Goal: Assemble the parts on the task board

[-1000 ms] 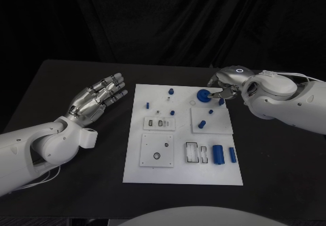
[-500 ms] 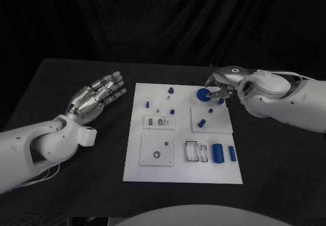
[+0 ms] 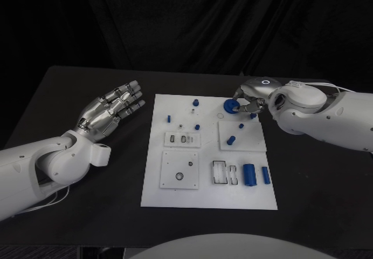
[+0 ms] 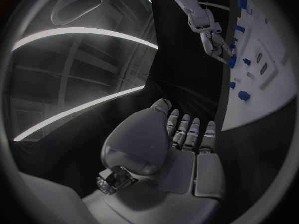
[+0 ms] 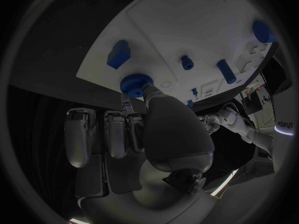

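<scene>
While the black surface (image 3: 93, 216) lies dark under everything, we see the white task board (image 3: 208, 197) flat in its middle, long side running away from the robot. Our left hand (image 3: 111, 110) hovers over the surface just beside the board's left edge, fingers straight and apart, holding nothing; the left wrist view shows the same flat hand (image 4: 181, 154) with the board off to one side. Our right hand (image 3: 250, 102) sits at the board's far right corner, where thumb and a finger pinch a round blue knurled part (image 3: 232, 107); in the right wrist view the thumb presses that part (image 5: 134, 83) at its rim, the other fingers (image 5: 81, 134) lying side by side just behind it. We cannot tell whether the part rests on the board or is lifted off it. Nearer the robot, two blue cylinders (image 3: 249, 175) lie side by side at the board's right, beside a black-framed slot (image 3: 223, 173). Small blue pegs (image 3: 197, 128) stand scattered across the far half, and a blue block (image 5: 117, 53) sits near the board's corner.
</scene>
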Robot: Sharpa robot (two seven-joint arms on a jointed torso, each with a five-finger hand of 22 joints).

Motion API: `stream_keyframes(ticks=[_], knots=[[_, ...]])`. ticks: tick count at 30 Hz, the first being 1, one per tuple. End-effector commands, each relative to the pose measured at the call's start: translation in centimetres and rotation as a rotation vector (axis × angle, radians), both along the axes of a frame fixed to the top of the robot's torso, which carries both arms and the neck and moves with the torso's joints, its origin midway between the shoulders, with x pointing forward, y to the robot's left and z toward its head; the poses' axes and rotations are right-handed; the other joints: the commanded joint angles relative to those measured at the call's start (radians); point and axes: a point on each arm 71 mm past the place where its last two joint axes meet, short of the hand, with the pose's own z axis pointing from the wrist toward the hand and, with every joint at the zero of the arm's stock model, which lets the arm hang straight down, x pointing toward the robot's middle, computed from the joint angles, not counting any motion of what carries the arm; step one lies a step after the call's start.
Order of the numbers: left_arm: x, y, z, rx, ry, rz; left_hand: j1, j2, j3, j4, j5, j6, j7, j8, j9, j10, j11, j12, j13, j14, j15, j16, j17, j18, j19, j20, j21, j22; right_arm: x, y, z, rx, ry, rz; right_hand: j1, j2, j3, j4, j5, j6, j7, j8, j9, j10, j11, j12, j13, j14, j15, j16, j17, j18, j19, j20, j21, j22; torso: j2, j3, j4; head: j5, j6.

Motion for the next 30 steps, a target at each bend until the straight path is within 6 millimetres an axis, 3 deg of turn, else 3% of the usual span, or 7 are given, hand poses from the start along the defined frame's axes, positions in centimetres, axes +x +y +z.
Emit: stream_keyframes(ticks=[1, 13, 16, 17, 18, 19, 30], knots=[[0.0, -0.1, 0.3, -0.029, -0.028, -0.009, 0.003, 0.006, 0.006, 0.001, 0.006, -0.004, 0.001, -0.003, 0.0, -0.007, 0.003, -0.001, -0.001, -0.002, 0.006, 0.002, -0.002, 0.019, -0.001, 0.009, 0.002, 0.001, -0.1, -0.2, -0.8, -0.031, 0.036, -0.021, 0.01, 0.002, -0.001, -0.007, 0.007, 0.01, 0.0, 0.008, 0.004, 0.102, -0.008, 0.002, 0.263, 0.109, -0.006, 0.003, 0.263, -0.006, 0.058, -0.007, 0.0, 0.233, 0.0, 0.0001, -0.001, 0.003, -0.002], [0.0, 0.0, 0.2, -0.026, -0.024, -0.009, 0.003, 0.006, 0.006, 0.001, 0.006, -0.004, 0.001, -0.003, 0.0, -0.007, 0.003, -0.001, -0.001, -0.002, 0.006, 0.002, -0.002, 0.019, -0.001, 0.009, 0.002, 0.001, -0.1, 0.3, -1.3, -0.029, 0.044, -0.009, 0.027, 0.0, 0.001, -0.029, 0.065, 0.043, -0.009, 0.025, 0.028, 0.102, -0.015, 0.002, 0.263, 0.109, -0.012, 0.003, 0.263, -0.005, 0.056, -0.013, -0.003, 0.233, 0.0, 0.0019, -0.0006, 0.002, -0.005], [0.0, 0.0, 0.2, -0.025, -0.023, -0.01, 0.003, 0.006, 0.008, 0.001, 0.005, -0.006, 0.001, -0.004, -0.001, -0.008, 0.003, -0.002, -0.001, -0.003, 0.006, 0.002, -0.002, 0.019, -0.001, 0.009, 0.002, 0.001, -0.1, 0.4, -1.2, -0.02, 0.032, -0.002, 0.035, 0.007, 0.006, -0.043, 0.138, 0.1, -0.037, 0.064, 0.065, 0.102, -0.037, 0.002, 0.263, 0.109, -0.027, 0.003, 0.263, -0.005, 0.058, -0.026, -0.001, 0.235, 0.0, 0.0015, -0.0019, 0.004, -0.004], [0.0, 0.0, 0.2, -0.025, -0.023, -0.01, 0.003, 0.006, 0.008, 0.001, 0.005, -0.006, 0.001, -0.004, -0.001, -0.008, 0.003, -0.002, -0.001, -0.003, 0.006, 0.002, -0.002, 0.019, -0.001, 0.009, 0.002, 0.001, -0.1, 0.5, -1.2, -0.015, 0.026, 0.001, 0.035, 0.008, 0.007, -0.043, 0.142, 0.103, -0.038, 0.067, 0.069, 0.102, -0.038, 0.002, 0.263, 0.109, -0.029, 0.003, 0.263, -0.005, 0.058, -0.027, -0.001, 0.235, 0.0, 0.0014, -0.0022, 0.004, -0.004], [0.1, 0.0, 0.2, -0.025, -0.023, -0.009, 0.003, 0.006, 0.008, 0.001, 0.005, -0.006, 0.001, -0.004, -0.001, -0.008, 0.003, -0.002, -0.001, -0.003, 0.006, 0.002, -0.002, 0.019, -0.001, 0.009, 0.002, 0.001, -0.2, 0.5, -1.1, -0.009, 0.018, 0.004, 0.04, 0.01, 0.008, -0.055, 0.187, 0.133, -0.051, 0.098, 0.099, 0.102, -0.049, 0.002, 0.263, 0.109, -0.036, 0.003, 0.263, -0.006, 0.061, -0.037, 0.002, 0.237, -0.001, 0.0012, -0.0027, 0.006, -0.004], [0.1, 0.0, 0.2, -0.024, -0.023, -0.009, 0.003, 0.006, 0.008, 0.001, 0.005, -0.006, 0.001, -0.004, -0.001, -0.008, 0.003, -0.002, -0.001, -0.003, 0.006, 0.002, -0.002, 0.019, -0.001, 0.009, 0.002, 0.001, -0.2, 0.5, -1.1, -0.004, 0.012, 0.007, 0.039, 0.012, 0.008, -0.058, 0.198, 0.133, -0.058, 0.107, 0.113, 0.102, -0.054, 0.002, 0.263, 0.109, -0.043, 0.003, 0.263, -0.006, 0.061, -0.041, 0.002, 0.237, -0.001, 0.0011, -0.0027, 0.007, -0.004], [0.0, 0.4, 0.2, -0.02, -0.021, -0.001, 0.003, 0.006, 0.008, 0.001, 0.005, -0.006, 0.001, -0.004, -0.001, -0.008, 0.003, -0.002, -0.001, -0.003, 0.006, 0.002, -0.002, 0.019, -0.001, 0.009, 0.002, 0.001, -1.0, 1.4, 0.4, 0.051, -0.052, 0.048, 0.025, 0.014, 0.009, -0.062, 0.241, 0.13, -0.067, 0.143, 0.173, 0.102, -0.065, 0.002, 0.263, 0.109, -0.056, 0.003, 0.263, -0.014, 0.082, -0.055, 0.026, 0.25, 0.0, 0.0006, -0.0005, 0.011, 0.001]])
